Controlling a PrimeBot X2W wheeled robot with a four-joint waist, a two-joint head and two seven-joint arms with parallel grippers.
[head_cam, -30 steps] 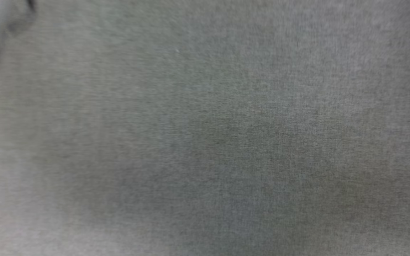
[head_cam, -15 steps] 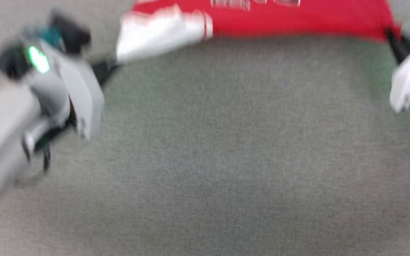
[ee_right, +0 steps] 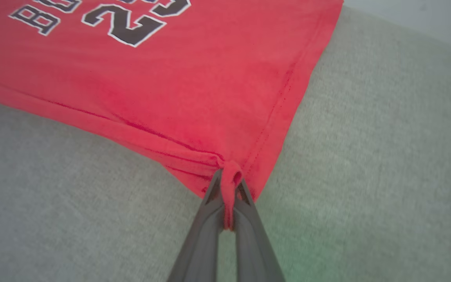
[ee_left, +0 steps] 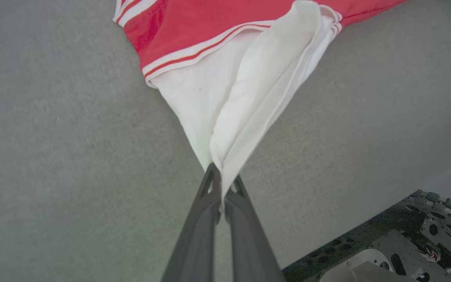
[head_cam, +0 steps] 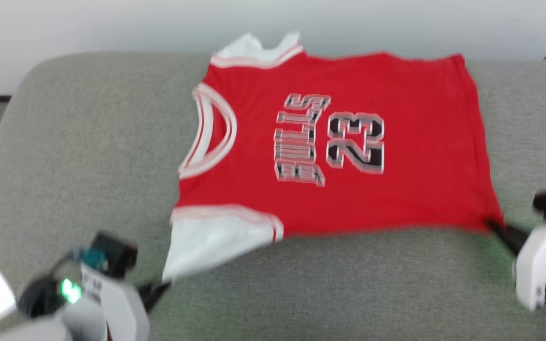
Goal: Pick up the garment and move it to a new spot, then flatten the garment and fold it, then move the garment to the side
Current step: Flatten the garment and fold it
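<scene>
soft red jersey flat; my left tool and right tool pinch its 7 and 4 o'clock corners; fold pending.

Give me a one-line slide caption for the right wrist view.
Right gripper shut on a corner of the red garment, which lies spread on a grey fabric surface.

It looks like a home-style room, with a rounded grey woven-fabric upholstered seat against a plain pale wall.
</scene>
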